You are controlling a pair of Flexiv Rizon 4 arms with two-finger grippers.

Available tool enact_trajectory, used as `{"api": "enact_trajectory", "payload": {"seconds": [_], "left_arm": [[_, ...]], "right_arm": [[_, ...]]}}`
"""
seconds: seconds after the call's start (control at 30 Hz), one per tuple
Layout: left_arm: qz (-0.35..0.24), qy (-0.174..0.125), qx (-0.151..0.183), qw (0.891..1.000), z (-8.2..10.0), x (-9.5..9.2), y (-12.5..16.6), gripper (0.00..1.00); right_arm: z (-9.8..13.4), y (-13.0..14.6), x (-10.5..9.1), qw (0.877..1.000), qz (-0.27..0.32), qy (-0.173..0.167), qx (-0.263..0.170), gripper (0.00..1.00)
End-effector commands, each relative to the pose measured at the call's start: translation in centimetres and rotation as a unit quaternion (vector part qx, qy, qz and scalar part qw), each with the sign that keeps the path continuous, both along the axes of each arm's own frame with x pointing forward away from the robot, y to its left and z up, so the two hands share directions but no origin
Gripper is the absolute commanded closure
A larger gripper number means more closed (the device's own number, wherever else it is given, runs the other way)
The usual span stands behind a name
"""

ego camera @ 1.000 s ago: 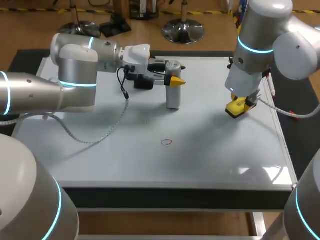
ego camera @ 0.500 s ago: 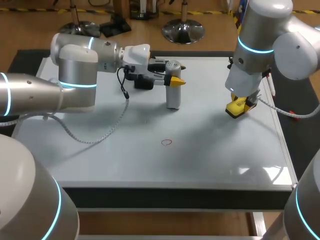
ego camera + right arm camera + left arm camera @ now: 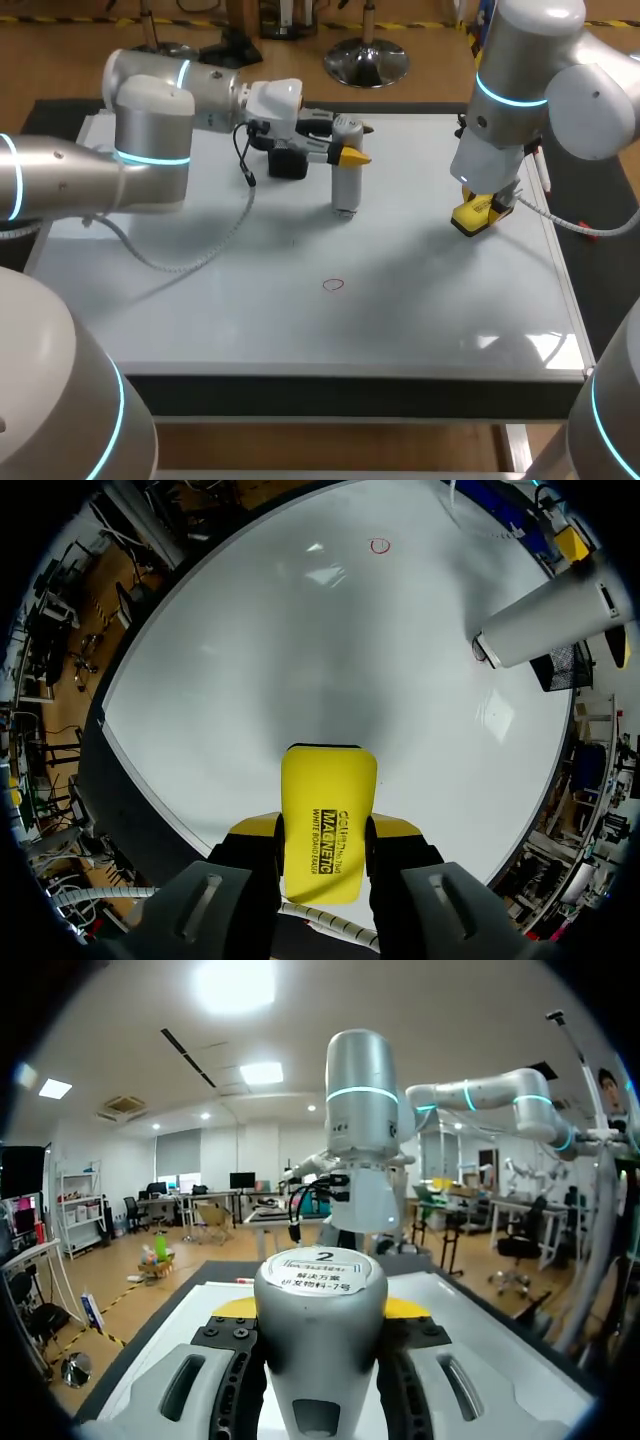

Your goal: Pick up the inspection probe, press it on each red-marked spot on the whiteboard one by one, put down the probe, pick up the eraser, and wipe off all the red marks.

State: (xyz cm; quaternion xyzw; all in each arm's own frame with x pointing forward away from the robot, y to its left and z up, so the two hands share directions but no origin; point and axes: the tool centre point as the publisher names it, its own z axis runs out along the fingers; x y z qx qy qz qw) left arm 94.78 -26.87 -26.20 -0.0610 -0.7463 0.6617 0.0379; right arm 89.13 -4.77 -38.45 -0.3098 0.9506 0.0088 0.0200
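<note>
The left gripper (image 3: 346, 155) was closed on the probe (image 3: 346, 185), which stood upright over the far part of the whiteboard (image 3: 200, 300), right at one of the red marks. The right gripper (image 3: 481, 212) gripped the eraser (image 3: 328, 815) near the board's right edge. I think the smooth probe could slip or tilt between the fingers when pressed, and so miss the small mark.

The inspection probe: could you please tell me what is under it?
Part of a red circle shows at the foot of the probe, which the left tool grips. The rest of the mark is covered.
</note>
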Motion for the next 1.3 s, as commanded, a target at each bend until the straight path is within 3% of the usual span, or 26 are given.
{"api": "enact_trajectory", "payload": {"seconds": [0.03, 0.53, 1.3], "left_arm": [[-0.043, 0.006, 0.001, 0.999, 0.4, 1.7, -0.5, 1.00], [-0.117, -0.011, -0.025, 0.993, 3.5, 5.8, -0.3, 1.00], [-0.229, -0.023, 0.000, 0.973, 6.1, 12.1, -0.1, 1.00]], "right_arm": [[0.0, 0.0, 0.0, 1.000, 0.001, 0.000, -0.002, 1.00], [0.0, 0.0, 0.0, 1.000, 0.001, 0.000, -0.002, 1.00], [0.0, 0.0, 0.0, 1.000, 0.001, 0.000, -0.002, 1.00]]}}
